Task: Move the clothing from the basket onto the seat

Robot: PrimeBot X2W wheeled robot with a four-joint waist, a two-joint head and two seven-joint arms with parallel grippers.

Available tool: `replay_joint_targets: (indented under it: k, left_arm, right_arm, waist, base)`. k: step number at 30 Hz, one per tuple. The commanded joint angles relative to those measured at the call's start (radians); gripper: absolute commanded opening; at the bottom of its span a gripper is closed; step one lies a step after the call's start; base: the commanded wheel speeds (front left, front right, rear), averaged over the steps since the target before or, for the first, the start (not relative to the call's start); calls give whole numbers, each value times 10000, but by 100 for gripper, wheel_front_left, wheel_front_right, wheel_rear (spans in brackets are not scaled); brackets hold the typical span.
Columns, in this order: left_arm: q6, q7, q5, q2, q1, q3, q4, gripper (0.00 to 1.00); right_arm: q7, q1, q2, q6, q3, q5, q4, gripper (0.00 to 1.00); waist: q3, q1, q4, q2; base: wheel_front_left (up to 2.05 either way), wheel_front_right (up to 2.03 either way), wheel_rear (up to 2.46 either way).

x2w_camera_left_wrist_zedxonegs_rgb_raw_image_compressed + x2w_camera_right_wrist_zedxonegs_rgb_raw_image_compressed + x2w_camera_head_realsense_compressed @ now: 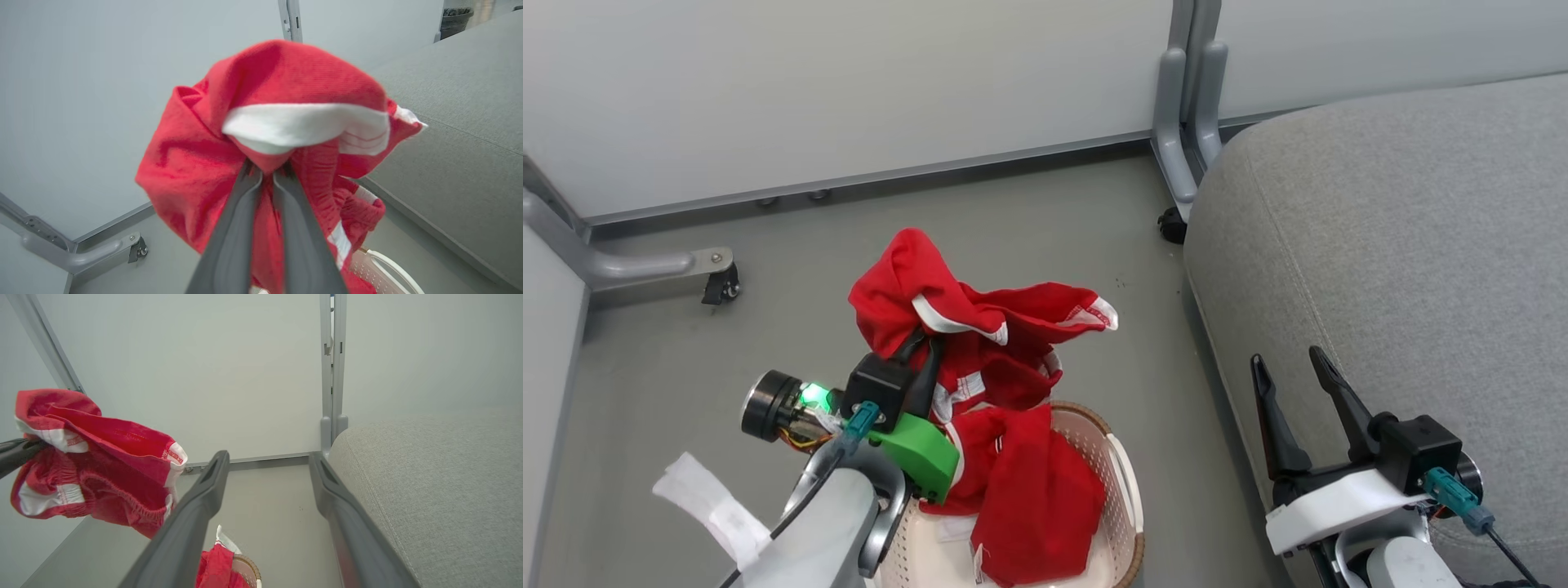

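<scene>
Pinching a fold of the red clothing (1013, 465) with the left gripper (925, 341), jaws nearly closed on fabric, raised above the basket (1125, 490) with more red fabric inside; right gripper (1286, 359) jaws wide and empty, at the seat (1405, 245) edge

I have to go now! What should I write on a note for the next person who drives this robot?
The left gripper is shut on the soft bright red clothing with white trim, held up above the small cream-white perforated plastic basket.
The right gripper is open, holding nothing, over the edge of the large grey fabric seat.
More red fabric lies in the basket.
Done: clothing gripped and raised.
Left: carry it to the seat on the right, let go, then probably go back for whatever remains in the basket. No red fabric lies on the visible part of the seat.
</scene>
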Motion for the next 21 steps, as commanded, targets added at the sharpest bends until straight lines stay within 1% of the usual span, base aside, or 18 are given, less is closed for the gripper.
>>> replay_joint_targets:
  k: [1, 7, 10, 13, 18, 21]
  left_arm:
    - [72, -34, 180, 26, 330, 207, -425, 0]
    - [-144, -30, 702, -288, 1203, 1314, -2547, 0]
    - [-343, -23, 954, -583, 1637, 2011, -3497, 0]
    - [-549, -22, 1088, -947, 2025, 2602, -4136, 0]
    - [-1121, -22, 1478, -1543, 2654, 3400, -5172, 0]
    - [-1417, -22, 1321, -1761, 2930, 3712, -5610, 0]
  right_arm:
    - [-5, 142, -29, -17, 9, -47, -10, 100]
    - [-6, 150, -29, -17, 30, -128, -114, 100]
    - [-6, 168, -28, -17, 50, -163, -253, 100]
    - [-6, 206, -28, -17, 120, -229, -444, 100]
    - [-6, 334, -84, -17, 226, -161, -800, 100]
    - [-6, 382, -119, -17, 256, -118, -937, 100]
  waist:
    - [-269, 1, 190, -1]
    - [-442, 1, 172, -1]
    - [-523, 1, 130, -1]
    - [-568, 1, 89, -1]
    - [-596, 1, -5, -1]
    - [-586, 1, -45, -1]
  base:
    - [0, 0, 0]
    - [0, 0, 0]
    - [0, 0, 0]
    - [0, 0, 0]
    - [0, 0, 0]
    - [0, 0, 0]
